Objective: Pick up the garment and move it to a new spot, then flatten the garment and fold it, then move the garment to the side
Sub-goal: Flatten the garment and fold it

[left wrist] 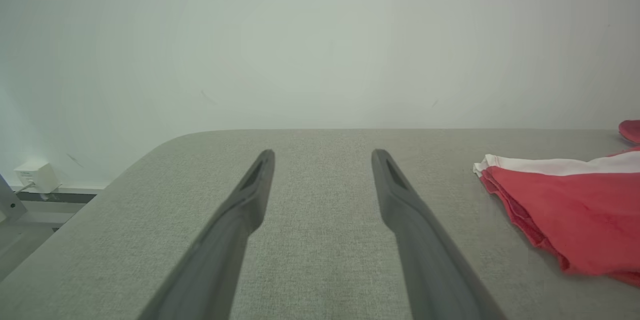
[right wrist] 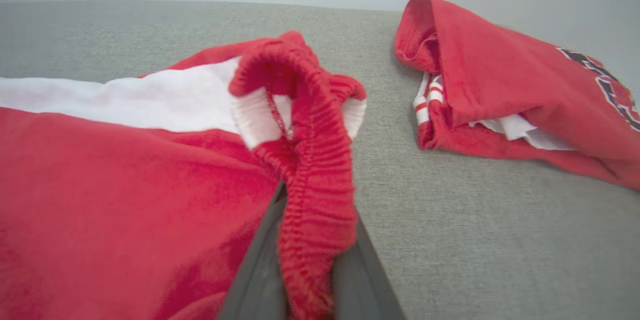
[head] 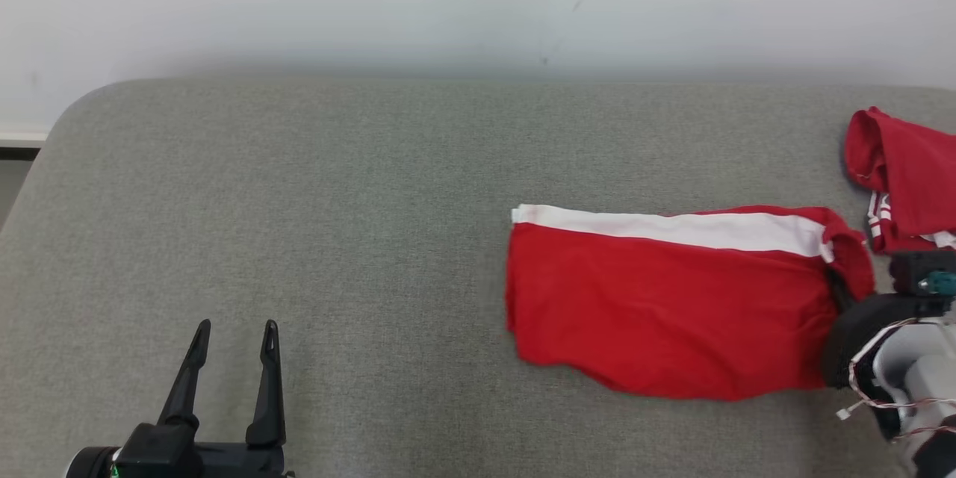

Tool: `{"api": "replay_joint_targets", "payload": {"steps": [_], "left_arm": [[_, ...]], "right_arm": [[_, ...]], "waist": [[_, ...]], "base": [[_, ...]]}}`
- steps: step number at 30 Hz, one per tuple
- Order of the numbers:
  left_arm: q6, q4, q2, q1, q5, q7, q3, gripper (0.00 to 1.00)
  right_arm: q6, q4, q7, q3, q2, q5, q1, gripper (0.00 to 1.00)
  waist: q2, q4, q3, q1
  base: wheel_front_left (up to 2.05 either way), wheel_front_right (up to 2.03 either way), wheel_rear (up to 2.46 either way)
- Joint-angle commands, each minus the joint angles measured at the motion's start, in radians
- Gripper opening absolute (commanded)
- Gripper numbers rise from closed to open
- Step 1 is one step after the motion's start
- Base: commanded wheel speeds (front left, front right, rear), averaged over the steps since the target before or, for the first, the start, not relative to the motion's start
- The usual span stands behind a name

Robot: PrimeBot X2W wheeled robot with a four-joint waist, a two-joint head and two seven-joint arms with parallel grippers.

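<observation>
Tabletop (head: 299,202) in grey woven fabric spreads across the head view, its far left corner rounded, with a pale wall (head: 448,0) rising behind it. On the right half of that surface lies the garment (head: 657,306), red and spread mostly flat, with a white band (head: 672,228) running along its far edge. Its right end is bunched and lifted a little off the surface. Beyond that end, close to the table's right edge and apart from the first piece, sits a second red garment (head: 907,172), loosely folded, with white and striped fabric showing at its open side and dark lettering on top in the right wrist view.

At the lower right the right gripper (right wrist: 310,240) reaches into the bunched end of the garment. Its two dark fingers (right wrist: 255,275) stand close on either side of the gathered elastic waistband (right wrist: 310,160), pinching it between them.

At the lower left the left gripper (head: 237,327) hangs over bare tabletop, well apart from both pieces, its fingers spread wide with nothing between them.

In the left wrist view a small white box (left wrist: 37,176) sits low against the wall, past the table's corner.
</observation>
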Motion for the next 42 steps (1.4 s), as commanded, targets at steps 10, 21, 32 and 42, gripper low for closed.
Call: {"api": "replay_joint_targets", "payload": {"steps": [10,21,32,42], "left_arm": [[-0.001,0.000,-0.006,0.022,0.000,-0.003,0.008,1.00],[-0.001,0.015,-0.010,0.016,-0.007,-0.003,-0.009,1.00],[0.000,0.031,-0.012,-0.018,-0.024,-0.003,-0.039,1.00],[0.005,0.044,-0.012,-0.039,-0.042,-0.003,-0.054,1.00]], "right_arm": [[0.000,-0.165,0.191,0.100,-0.057,0.180,-0.037,0.00],[0.000,-0.401,0.473,0.106,0.045,0.463,-0.041,0.00],[0.000,-0.337,0.462,0.104,0.185,0.410,-0.055,0.00],[0.000,-0.229,0.349,0.127,0.243,0.338,-0.094,1.00]], "waist": [[0.0000,-0.044,-0.010,-0.0001],[0.0000,-0.033,-0.019,-0.0001],[0.0000,0.022,0.007,-0.0001],[0.0000,0.031,0.021,-0.0001]], "base": [[0.00,0.00,0.00],[0.00,0.00,0.00],[0.00,0.00,0.00],[0.00,0.00,0.00]]}}
